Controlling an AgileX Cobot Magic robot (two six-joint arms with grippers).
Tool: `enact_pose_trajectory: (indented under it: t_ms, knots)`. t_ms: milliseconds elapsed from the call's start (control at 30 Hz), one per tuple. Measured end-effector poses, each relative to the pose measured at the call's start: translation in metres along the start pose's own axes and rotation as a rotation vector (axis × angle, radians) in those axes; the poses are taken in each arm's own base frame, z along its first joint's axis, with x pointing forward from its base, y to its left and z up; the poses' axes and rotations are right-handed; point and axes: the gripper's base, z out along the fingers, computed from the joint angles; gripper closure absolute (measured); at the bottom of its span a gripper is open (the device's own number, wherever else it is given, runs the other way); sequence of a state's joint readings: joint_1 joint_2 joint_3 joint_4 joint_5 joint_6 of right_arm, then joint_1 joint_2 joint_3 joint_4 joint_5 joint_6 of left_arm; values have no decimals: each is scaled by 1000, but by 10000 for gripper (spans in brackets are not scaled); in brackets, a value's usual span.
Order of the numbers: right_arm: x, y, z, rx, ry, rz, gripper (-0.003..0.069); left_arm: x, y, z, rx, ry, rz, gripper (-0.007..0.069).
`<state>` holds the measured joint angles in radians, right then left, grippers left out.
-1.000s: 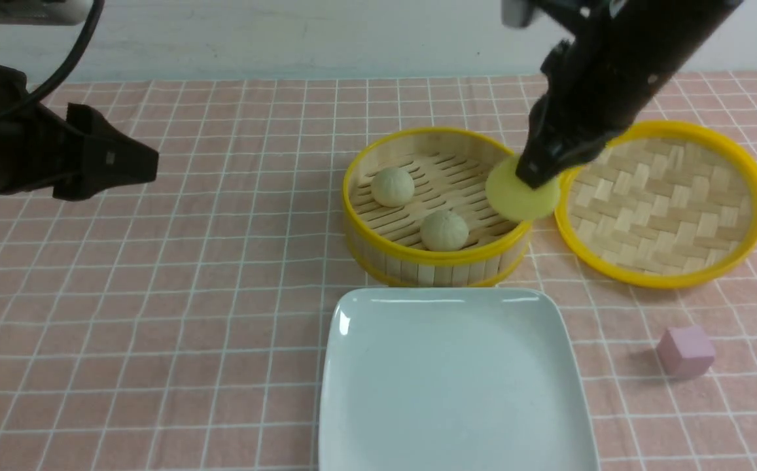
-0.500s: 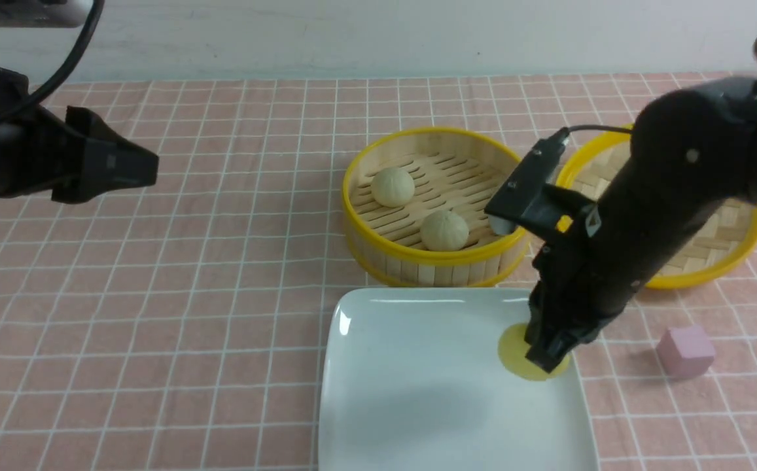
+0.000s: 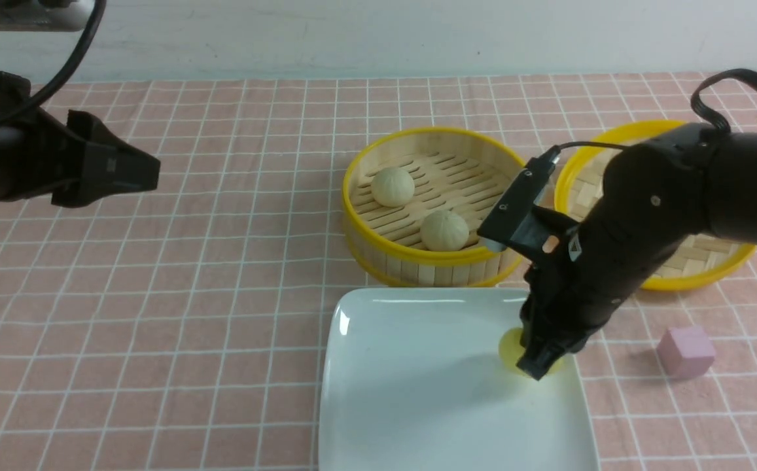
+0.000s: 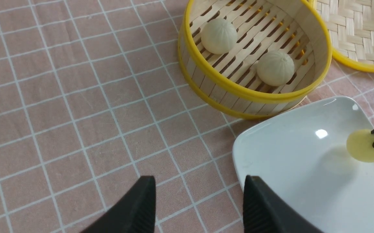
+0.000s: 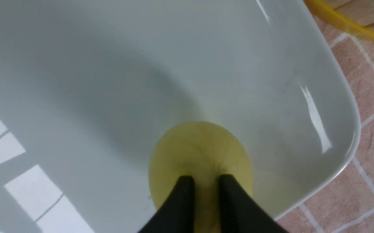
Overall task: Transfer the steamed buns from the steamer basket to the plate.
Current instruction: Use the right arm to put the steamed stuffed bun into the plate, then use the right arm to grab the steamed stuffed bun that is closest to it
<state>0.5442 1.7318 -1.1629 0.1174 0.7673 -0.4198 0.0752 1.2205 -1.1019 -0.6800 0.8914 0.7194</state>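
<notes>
Right arm (image 3: 646, 222) bends down, right claw (image 3: 536, 366) narrowly parted on yellow bun (image 3: 508, 348) on plate (image 3: 417, 405), lower right, grip unclear, left claw (image 3: 150, 174) wide open, empty, upper left.

Staged dining setup
A pink checked tablecloth (image 3: 156, 294) is spread out; a plain pale wall (image 3: 286, 33) is seen behind it.

Two buns (image 3: 444, 230) sit in the steamer basket (image 3: 417, 268), behind the plate (image 3: 417, 392); a third bun (image 3: 510, 347) rests near the plate's right edge.
</notes>
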Motion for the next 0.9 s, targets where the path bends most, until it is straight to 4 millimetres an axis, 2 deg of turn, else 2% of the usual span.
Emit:
enact_pose_trajectory:
  t_ms: [100, 167, 267, 400, 500, 567, 733, 867, 900]
  knots:
    - [-2, -1, 0, 14, -19, -3, 312, 0, 0, 0, 2, 2, 0, 236]
    - [-4, -3, 0, 29, -43, -8, 232, 0, 0, 0, 4, 5, 0, 236]
    - [-12, -5, -10, 58, -95, -19, 174, 1, -1, 0, 14, 16, 0, 236]
    - [-29, -8, -42, 88, -197, -8, 179, 3, -2, 0, 26, 29, 0, 236]
    - [-44, -8, -85, 87, -262, 27, 222, 3, -3, 0, 33, 38, 0, 236]
    - [-51, -9, -101, 85, -278, 36, 249, 4, -3, 0, 34, 39, 0, 236]
    - [-67, -13, -115, 99, -329, 38, 276, 4, -3, 0, 34, 39, 0, 236]
    - [-82, -19, -102, 96, -319, 38, 279, 4, -4, 0, 39, 42, -1, 236]
    - [-87, -23, -89, 89, -295, 41, 279, 4, -4, 0, 45, 48, -1, 237]
